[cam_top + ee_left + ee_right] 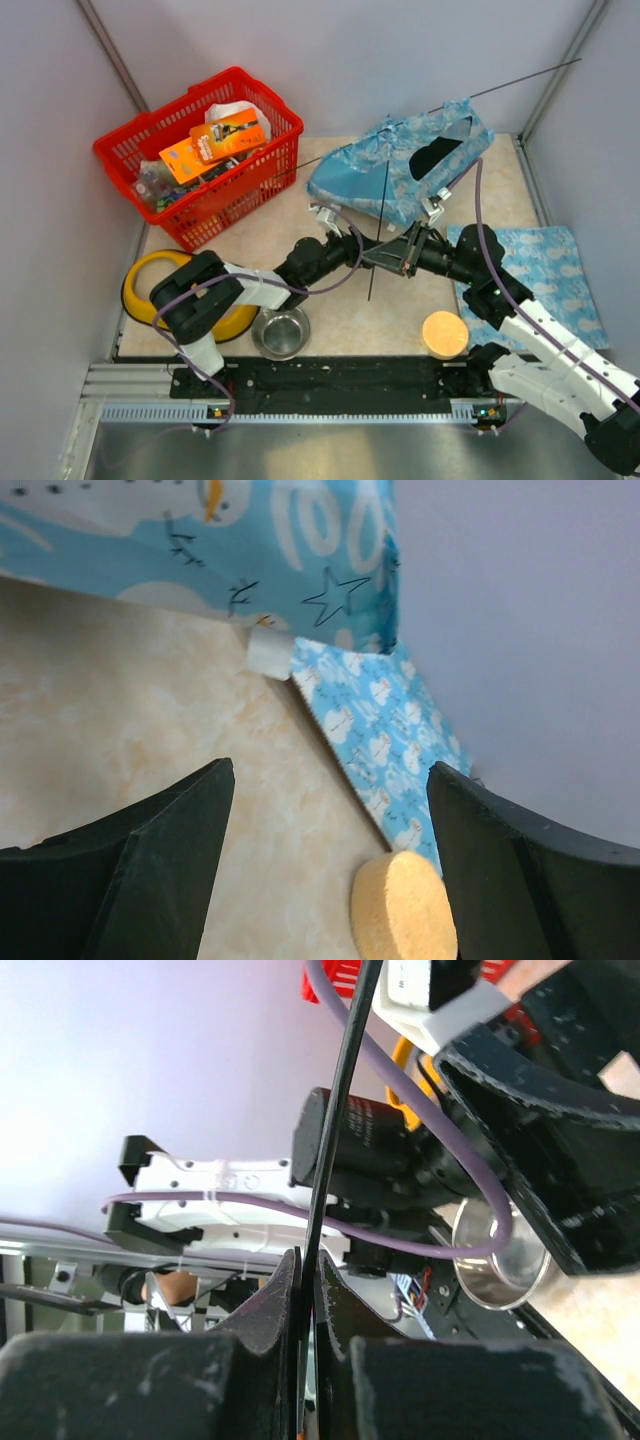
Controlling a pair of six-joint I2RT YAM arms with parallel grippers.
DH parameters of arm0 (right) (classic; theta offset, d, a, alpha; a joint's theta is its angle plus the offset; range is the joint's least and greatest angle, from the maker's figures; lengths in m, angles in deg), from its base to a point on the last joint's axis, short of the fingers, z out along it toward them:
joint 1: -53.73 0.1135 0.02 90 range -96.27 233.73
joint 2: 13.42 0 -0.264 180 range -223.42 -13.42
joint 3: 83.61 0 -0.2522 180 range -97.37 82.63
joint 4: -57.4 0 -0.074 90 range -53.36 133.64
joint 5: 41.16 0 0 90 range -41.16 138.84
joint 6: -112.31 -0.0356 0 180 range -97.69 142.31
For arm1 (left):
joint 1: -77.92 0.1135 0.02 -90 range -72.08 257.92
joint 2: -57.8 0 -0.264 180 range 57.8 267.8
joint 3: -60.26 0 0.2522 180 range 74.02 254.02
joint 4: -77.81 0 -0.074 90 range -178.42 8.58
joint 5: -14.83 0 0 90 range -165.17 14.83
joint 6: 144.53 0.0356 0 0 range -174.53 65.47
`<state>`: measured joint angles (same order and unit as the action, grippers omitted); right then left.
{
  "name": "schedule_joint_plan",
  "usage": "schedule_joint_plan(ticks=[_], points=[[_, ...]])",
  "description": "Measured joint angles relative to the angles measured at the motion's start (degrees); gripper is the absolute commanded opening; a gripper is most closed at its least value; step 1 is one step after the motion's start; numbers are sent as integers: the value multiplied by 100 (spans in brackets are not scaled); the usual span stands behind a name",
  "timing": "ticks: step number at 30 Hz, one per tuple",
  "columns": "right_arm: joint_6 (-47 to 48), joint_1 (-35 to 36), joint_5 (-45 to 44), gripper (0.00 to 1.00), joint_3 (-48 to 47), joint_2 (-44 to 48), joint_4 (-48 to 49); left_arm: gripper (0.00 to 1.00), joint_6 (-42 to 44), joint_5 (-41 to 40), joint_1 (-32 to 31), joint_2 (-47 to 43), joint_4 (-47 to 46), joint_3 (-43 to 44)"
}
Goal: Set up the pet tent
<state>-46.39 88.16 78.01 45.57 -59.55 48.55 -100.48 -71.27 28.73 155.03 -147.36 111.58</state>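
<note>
The pet tent (400, 165) is light-blue printed fabric lying half-collapsed at the back middle of the table. Its lower edge shows in the left wrist view (200, 540). A thin dark pole (378, 215) runs from the tent's top down toward the front. Another pole sticks out past the tent to the back right. My right gripper (385, 255) is shut on the first pole (335, 1110), near its lower end, in front of the tent. My left gripper (352, 240) is right beside it, open and empty (330, 770), with its fingers over the table top.
A flat blue printed mat (545, 270) lies at the right (380, 730). An orange disc (445, 333) sits near the front (400, 905). A steel bowl (282, 332), a yellow dish (140, 285) and a full red basket (200, 150) are on the left.
</note>
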Motion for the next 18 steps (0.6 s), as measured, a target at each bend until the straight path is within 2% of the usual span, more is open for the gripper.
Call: schedule_joint_plan(ticks=[9,18], points=[[-415,2,-83,0,181,0,726,83,-306,-363,-280,804,-1008,638],[-614,4,-179,0,302,31,1058,82,-393,-1360,-542,997,-922,1176]])
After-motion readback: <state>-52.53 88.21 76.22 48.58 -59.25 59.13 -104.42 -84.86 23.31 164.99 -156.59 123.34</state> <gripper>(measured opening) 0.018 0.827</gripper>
